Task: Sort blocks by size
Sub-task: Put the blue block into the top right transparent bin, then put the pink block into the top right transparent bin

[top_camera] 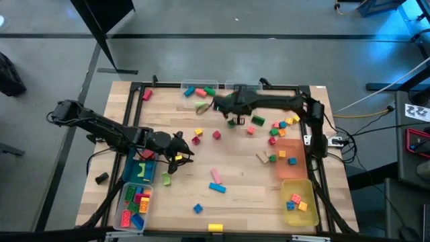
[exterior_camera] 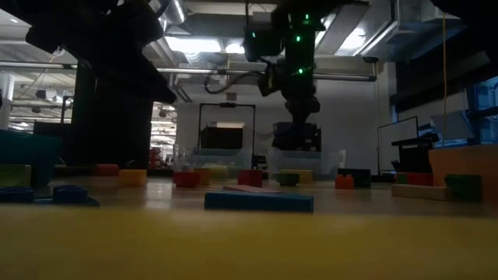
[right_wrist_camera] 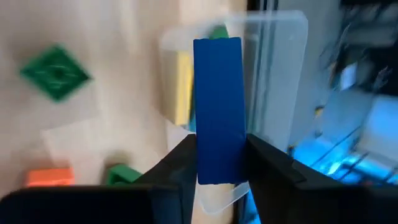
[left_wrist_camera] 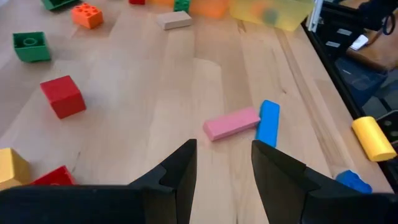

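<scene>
Blocks of many colours lie scattered over the wooden table (top_camera: 235, 202). My right gripper (top_camera: 220, 105) hangs at the far middle, over the edge of a clear bin (right_wrist_camera: 273, 37) that holds a yellow block and a green one. It is shut on a long blue block (right_wrist_camera: 217, 99). My left gripper (left_wrist_camera: 224, 162) stands open at the table's left (top_camera: 184, 153), with nothing between its fingers. A pink block (left_wrist_camera: 231, 122) and a blue block (left_wrist_camera: 267, 123) lie flat on the table ahead of it. My right gripper pinches the long blue block's two flat sides between its two fingers at one end (right_wrist_camera: 217, 163). The rest of the block sticks out past the fingertips, in line with them. The fingers slant down from the table's right side. The block is lifted clear above the clear bin.
A blue bin (top_camera: 141, 169) and a clear bin of blocks (top_camera: 134, 205) stand at the near left. An orange bin (top_camera: 290, 158) and a yellow bin (top_camera: 299, 202) stand at the right. A red cube (left_wrist_camera: 62, 96) lies near my left gripper.
</scene>
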You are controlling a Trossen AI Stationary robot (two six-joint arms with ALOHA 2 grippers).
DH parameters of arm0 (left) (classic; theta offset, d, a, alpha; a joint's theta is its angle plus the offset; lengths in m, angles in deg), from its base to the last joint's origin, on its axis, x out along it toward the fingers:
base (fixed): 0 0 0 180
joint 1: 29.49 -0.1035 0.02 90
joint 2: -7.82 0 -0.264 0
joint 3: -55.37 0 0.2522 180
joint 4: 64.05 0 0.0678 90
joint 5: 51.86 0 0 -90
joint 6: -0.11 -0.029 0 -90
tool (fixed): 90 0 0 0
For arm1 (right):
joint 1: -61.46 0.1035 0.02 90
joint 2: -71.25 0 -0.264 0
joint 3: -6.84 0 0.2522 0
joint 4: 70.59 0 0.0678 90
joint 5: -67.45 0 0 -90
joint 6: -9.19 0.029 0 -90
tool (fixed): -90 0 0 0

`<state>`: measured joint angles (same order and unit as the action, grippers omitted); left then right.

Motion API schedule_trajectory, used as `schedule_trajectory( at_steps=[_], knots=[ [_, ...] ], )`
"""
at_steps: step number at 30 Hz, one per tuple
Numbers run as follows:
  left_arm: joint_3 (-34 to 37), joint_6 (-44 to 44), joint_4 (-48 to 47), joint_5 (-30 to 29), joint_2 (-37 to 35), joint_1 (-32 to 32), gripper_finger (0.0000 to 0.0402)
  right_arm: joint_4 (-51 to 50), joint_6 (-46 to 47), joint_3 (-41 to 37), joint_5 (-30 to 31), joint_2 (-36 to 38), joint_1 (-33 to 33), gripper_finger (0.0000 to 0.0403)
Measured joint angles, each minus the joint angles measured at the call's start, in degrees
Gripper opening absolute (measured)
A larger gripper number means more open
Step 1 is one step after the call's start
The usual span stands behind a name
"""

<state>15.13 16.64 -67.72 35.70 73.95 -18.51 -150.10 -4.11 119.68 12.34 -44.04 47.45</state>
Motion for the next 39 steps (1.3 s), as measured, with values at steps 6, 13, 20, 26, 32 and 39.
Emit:
schedule_trajectory(
  at_steps=[6, 13, 20, 26, 32, 39],
  knots=[
    [0.0, -2.5, 0.0, 0.1, 0.0, 2.1, 0.0137, 2.0, 0.2, 0.0, -1.2, 0.0, -7.7, 0.0116],
    [0.0, -3.2, 0.0, 0.1, 0.0, 3.3, 0.0137, 3.4, 0.7, 0.0, -9.9, 0.0, -13.4, 0.0144],
    [0.0, -3.1, 0.1, -0.7, 0.0, 3.3, 0.0137, 3.3, 4.3, 0.0, -12.0, 0.0, -14.5, 0.0192],
    [0.0, -3.1, 0.1, -1.6, 0.0, 3.3, 0.0137, -0.1, 7.2, 0.0, -12.2, 0.0, -13.3, 0.0200],
    [0.0, -4.8, 0.6, -1.6, 0.0, 3.3, 0.0137, -10.9, 10.0, 0.0, -12.0, 2.6, -8.4, 0.0194],
    [-0.1, -4.9, 3.5, -1.6, 0.0, 3.3, 0.0137, -14.1, 17.4, 0.0, -13.2, 6.3, 1.1, 0.0193]
  ],
)
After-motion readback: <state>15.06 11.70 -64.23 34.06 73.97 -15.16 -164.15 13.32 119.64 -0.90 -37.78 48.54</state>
